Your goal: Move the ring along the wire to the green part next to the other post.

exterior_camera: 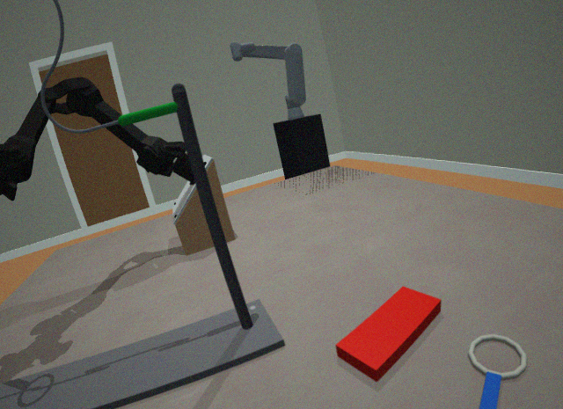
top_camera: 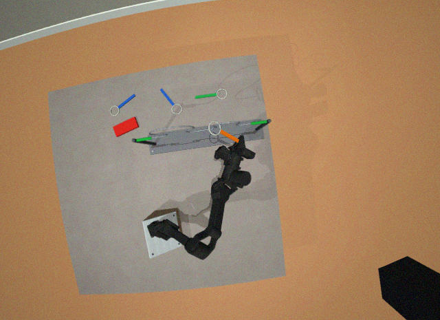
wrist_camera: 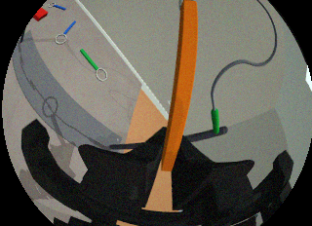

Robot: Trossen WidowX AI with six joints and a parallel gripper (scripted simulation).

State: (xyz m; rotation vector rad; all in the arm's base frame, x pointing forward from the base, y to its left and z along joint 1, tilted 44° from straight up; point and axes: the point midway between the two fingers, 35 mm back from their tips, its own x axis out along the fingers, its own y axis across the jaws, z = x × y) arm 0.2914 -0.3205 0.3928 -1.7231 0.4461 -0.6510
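Note:
My gripper (top_camera: 239, 139) (wrist_camera: 168, 131) is shut on the near end of the orange handle (top_camera: 229, 135) (wrist_camera: 184, 65). The pale ring (top_camera: 208, 125) is at the middle stretch of the grey wire (exterior_camera: 61, 27) (wrist_camera: 275, 38), between the two green parts. The wire seems to run through it in the overhead view; contact cannot be told. One green part (top_camera: 258, 122) (wrist_camera: 215, 121) joins the right post (top_camera: 262, 124); the other green part (top_camera: 144, 139) (exterior_camera: 148, 113) joins the left post (exterior_camera: 212, 205). The ring is outside the exterior view and barely in the wrist view.
The posts stand on a grey base plate (top_camera: 170, 142) (exterior_camera: 181, 363). A red block (top_camera: 126, 126) (exterior_camera: 390, 332) (wrist_camera: 40, 14) lies beyond the left post. Behind the plate lie two blue handles (top_camera: 126, 100) (top_camera: 167, 96) and a green handle (top_camera: 205, 96), each with a ring.

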